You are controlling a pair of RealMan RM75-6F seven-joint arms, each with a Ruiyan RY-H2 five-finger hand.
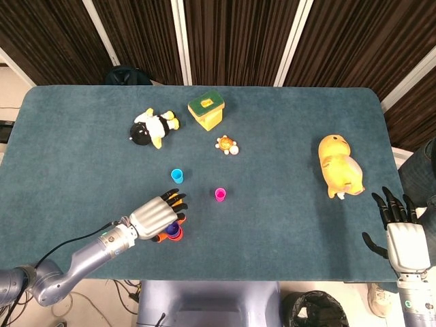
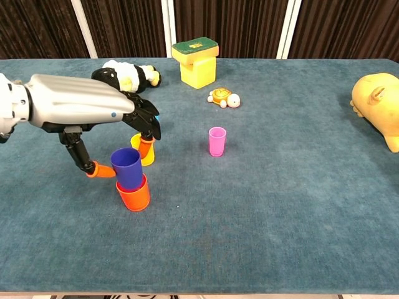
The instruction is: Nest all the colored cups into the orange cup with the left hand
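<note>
Dark slatted wall behind teal surface (image 1: 82, 157), left hand (image 2: 81, 112) fingers clamped on blue cup (image 2: 127, 168) in orange cup (image 2: 133, 195), right hand (image 1: 402, 235) fingers apart beyond right edge, bare felt across middle

No legible text on the tabletop

No words, brands or numbers can be made out in either view; the green top of the yellow block-shaped toy (image 2: 197, 45) carries a faint mark too small to read, and the plain plastic cups bear no visible lettering.
</note>
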